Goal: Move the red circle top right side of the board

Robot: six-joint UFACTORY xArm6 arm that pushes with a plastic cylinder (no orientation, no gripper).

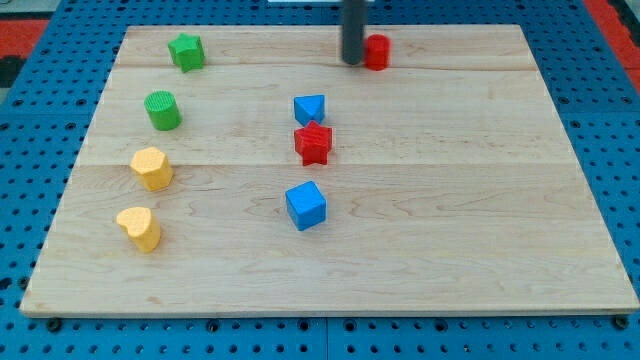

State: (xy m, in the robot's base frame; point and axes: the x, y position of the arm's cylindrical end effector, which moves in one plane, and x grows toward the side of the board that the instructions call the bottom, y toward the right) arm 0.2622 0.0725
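The red circle (pixel 378 51) is a small red cylinder near the board's top edge, a little right of centre. My tip (pixel 353 61) is the lower end of the dark rod that comes down from the view's top. It stands right against the red circle's left side, touching or nearly touching it. The rod hides the circle's left edge.
On the wooden board (pixel 500 200): a green star (pixel 186 51) top left, a green cylinder (pixel 162 110), a yellow hexagon (pixel 151 168), a yellow heart (pixel 140 228), a blue triangle (pixel 310 108), a red star (pixel 313 143), a blue cube (pixel 306 205). Blue pegboard surrounds it.
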